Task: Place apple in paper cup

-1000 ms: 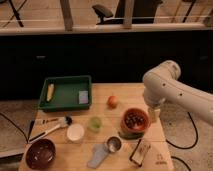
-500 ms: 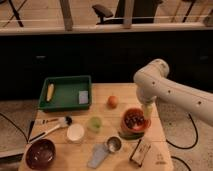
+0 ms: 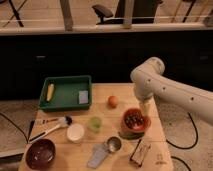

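Now: apple left of claw, untouched.
On the counter, my arm hangs the claw over the red bowl; whether it's apart or together I cannot tell. Apple sits near, leftward; the white paper cup further left, toward the front.

Matt wooden table under the tool; smooth green plastic tray.

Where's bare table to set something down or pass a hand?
Free: the back strip of the table between green tray and arm; the gap between green cup and red bowl, below the apple. Crowded: the front row, and the red bowl's back rim, where the gripper hangs.
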You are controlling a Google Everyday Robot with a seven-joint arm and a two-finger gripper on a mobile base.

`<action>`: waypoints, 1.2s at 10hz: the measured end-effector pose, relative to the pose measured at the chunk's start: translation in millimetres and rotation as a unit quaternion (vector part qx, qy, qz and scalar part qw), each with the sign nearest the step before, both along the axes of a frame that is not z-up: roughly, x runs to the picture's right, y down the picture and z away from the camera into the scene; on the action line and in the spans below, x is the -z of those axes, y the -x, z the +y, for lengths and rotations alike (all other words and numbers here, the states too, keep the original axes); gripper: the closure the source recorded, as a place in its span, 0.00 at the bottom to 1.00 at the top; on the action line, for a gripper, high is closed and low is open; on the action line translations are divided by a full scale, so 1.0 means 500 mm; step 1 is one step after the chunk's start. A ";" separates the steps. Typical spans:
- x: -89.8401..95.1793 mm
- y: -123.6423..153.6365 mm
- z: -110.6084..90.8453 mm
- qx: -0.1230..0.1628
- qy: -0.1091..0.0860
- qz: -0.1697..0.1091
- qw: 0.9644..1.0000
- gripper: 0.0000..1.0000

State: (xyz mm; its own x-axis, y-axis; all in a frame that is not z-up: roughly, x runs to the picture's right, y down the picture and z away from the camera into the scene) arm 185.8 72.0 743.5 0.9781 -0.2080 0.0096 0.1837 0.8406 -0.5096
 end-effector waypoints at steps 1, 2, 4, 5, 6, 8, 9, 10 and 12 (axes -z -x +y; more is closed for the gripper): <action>-0.009 0.003 -0.002 0.004 0.000 -0.001 1.000 0.20; -0.017 0.001 -0.003 0.004 0.000 -0.002 1.000 0.20; -0.035 0.016 -0.009 0.005 -0.004 -0.011 1.000 0.20; -0.042 0.020 -0.009 0.004 -0.004 -0.013 1.000 0.20; -0.044 0.021 -0.009 0.003 -0.005 -0.013 1.000 0.20; -0.061 0.034 -0.012 0.000 -0.006 -0.019 1.000 0.20; -0.068 0.037 -0.013 -0.002 -0.007 -0.022 1.000 0.20; -0.076 0.040 -0.014 -0.004 -0.008 -0.024 1.000 0.20; -0.090 0.050 -0.014 -0.007 -0.008 -0.031 0.999 0.20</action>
